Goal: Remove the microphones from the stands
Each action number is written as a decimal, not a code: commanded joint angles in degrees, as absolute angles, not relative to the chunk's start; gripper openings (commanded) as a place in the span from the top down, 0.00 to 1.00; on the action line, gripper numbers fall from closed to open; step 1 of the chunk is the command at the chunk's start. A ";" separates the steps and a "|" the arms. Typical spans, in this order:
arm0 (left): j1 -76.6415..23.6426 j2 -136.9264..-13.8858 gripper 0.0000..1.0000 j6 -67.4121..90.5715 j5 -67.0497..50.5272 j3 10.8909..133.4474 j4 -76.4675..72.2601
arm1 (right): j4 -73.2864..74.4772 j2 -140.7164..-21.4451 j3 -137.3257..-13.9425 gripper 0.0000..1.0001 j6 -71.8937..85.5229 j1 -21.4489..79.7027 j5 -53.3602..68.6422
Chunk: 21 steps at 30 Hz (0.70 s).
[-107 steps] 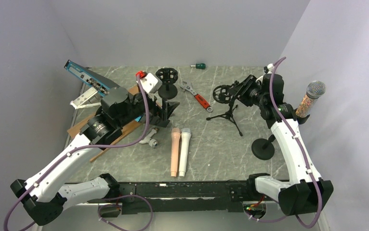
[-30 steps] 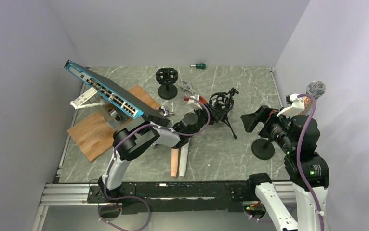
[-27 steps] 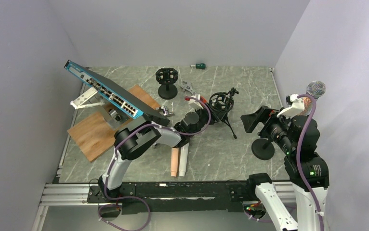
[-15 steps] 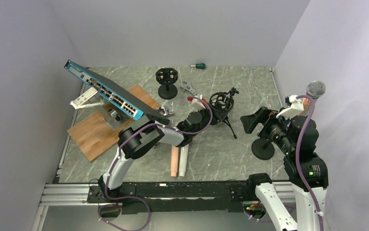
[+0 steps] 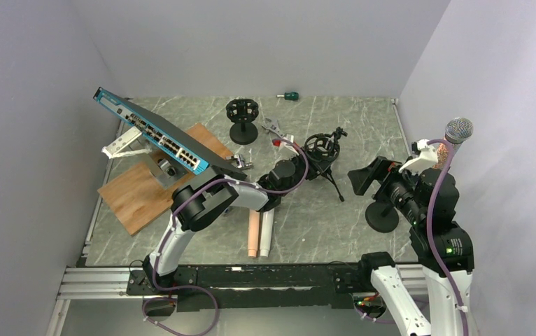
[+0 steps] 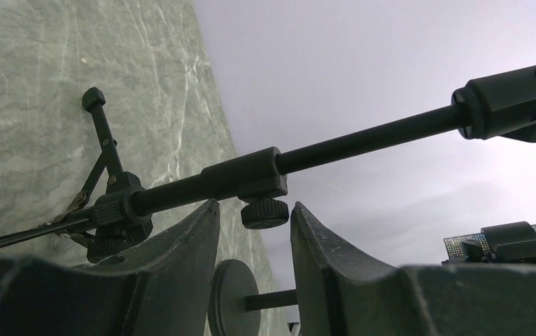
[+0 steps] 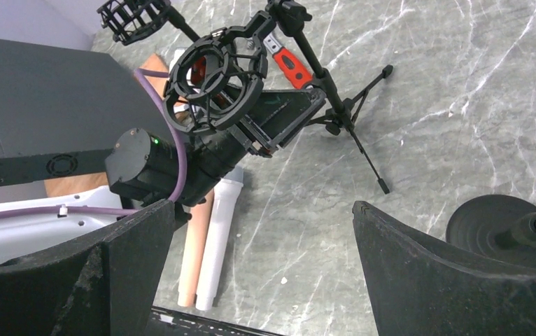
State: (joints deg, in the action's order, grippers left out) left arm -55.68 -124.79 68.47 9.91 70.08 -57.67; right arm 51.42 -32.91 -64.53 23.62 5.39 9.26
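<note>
The microphone with a silver mesh head and speckled pinkish body stands upright in the black stand with a round base, at the right side of the grey marbled counter. The right hand is spread wide and empty, but faces left toward the black tripod stand with an empty shock mount. The left hand is closing at that tripod's pole. I think the right hand should turn to the microphone, pinch its body and lift straight up, so that the stand does not tip.
</note>
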 commanded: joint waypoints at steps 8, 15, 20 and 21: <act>-54.68 -125.19 0.61 71.15 9.13 73.17 -56.28 | 50.20 -32.57 -63.85 0.00 24.65 5.27 9.53; -54.67 -125.83 0.84 74.93 6.66 74.12 -55.18 | 50.05 -32.55 -63.38 0.00 25.01 5.28 9.65; -54.50 -124.11 1.00 85.29 4.85 72.20 -52.88 | 50.21 -32.47 -63.53 0.00 24.98 5.36 9.50; -54.54 -123.42 1.00 87.94 4.84 71.58 -52.38 | 50.19 -32.45 -63.54 0.00 24.96 5.33 9.49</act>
State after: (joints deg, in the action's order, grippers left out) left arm -54.57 -124.79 77.52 7.20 72.38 -54.00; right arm 51.40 -32.88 -63.24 24.29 5.39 9.28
